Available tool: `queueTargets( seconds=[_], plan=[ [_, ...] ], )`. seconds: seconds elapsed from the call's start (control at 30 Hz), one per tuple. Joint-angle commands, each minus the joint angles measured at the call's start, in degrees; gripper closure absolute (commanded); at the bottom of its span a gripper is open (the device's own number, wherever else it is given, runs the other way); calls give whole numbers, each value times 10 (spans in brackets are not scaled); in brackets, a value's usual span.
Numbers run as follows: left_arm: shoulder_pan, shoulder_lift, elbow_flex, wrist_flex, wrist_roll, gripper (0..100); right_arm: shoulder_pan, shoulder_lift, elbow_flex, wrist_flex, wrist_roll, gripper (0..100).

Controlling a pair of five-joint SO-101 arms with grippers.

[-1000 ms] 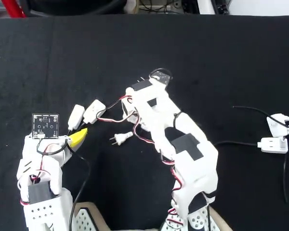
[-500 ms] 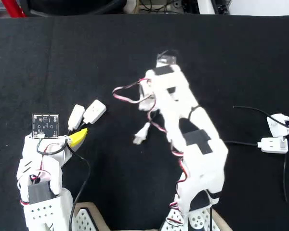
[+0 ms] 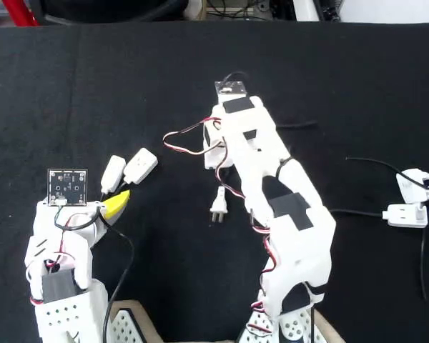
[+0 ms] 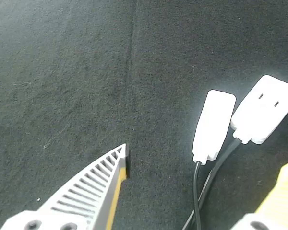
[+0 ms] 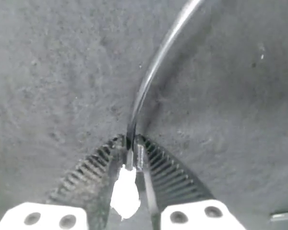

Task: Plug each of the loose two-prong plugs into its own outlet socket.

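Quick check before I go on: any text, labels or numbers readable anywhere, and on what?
None can be read.
Two near sockets: slots only, no print visible.
Far sockets: too small to tell.
Plug: too small to tell.
Square board on the left arm: light dots, no letters legible.
Cable in the right gripper: no marking visible.

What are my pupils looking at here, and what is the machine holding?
Two robot arms stand at a black table. One picture looks down from a fixed camera; the others come from a camera on each wrist. On the table lie two outlet sockets by the left arm, a loose two-prong plug mid-table, and more white connectors at the right edge. The left end effector is open and empty. The right end effector is shut on a white piece with a black cable.
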Motion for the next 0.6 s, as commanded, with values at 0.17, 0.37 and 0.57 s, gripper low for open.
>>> queueTargets(
  seconds=[0.17, 0.37, 0.57],
  plan=[
    [-8, -4, 4, -1, -4, 544, -7, -9, -28, 78, -23, 863],
    [-8, -4, 5, 2, -29, 544, -41, -4, -30, 151, -29, 888],
    [-7, -4, 5, 3, -31, 544, -56, -4, 6, 99, -89, 889]
  ],
)
